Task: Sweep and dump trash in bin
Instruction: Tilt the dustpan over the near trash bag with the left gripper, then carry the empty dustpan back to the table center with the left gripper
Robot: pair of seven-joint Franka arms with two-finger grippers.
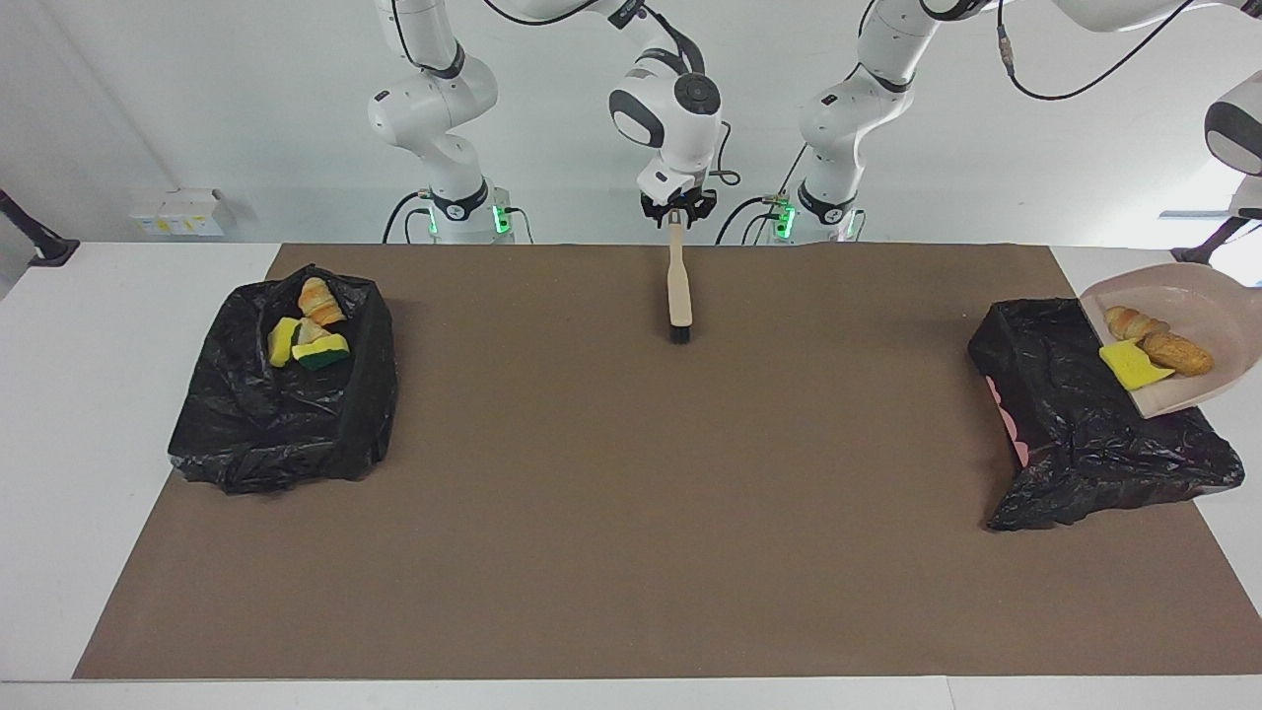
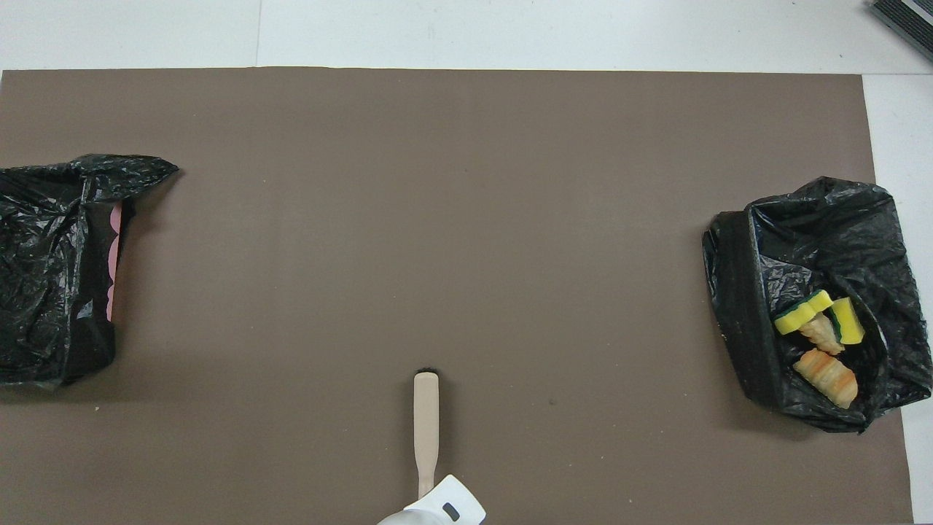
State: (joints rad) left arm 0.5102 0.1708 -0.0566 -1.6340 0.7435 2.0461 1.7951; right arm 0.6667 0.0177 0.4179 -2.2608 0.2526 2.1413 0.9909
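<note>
In the facing view, the dumping step is in hand. The dustpan (image 1: 1198,306) hangs tilted in the air over the outer edge of the empty bin (image 1: 1045,340), a black-bagged box at the left arm's end of the bench (image 1: 99,394). The pan carries three pieces of trash (image 1: 1134,365): a yellow sponge chunk and two bread-like lumps. Its handle runs out of the picture, and so does the left claw. That claw is clenched, presumably on the handle, since the pan rests on nothing. Four more pieces sit in the loaded bin (image 1: 296,444) at the right arm's end. The right claw (image 1: 675,209) is at the top of the brush (image 1: 678,286), whose bristles rest on the brown mat (image 1: 631,513) close to the robots. Whether it grips the handle or has let go cannot be told.

In the overhead view, the brush lies straight out from the right claw, the mat shows no loose pieces, and the empty bin holds nothing. The dustpan is out of view.

The next move likely calls for bringing the pan's open lip over the bag's mouth and tipping it steeply, so the pieces slide inside rather than onto the bench.
</note>
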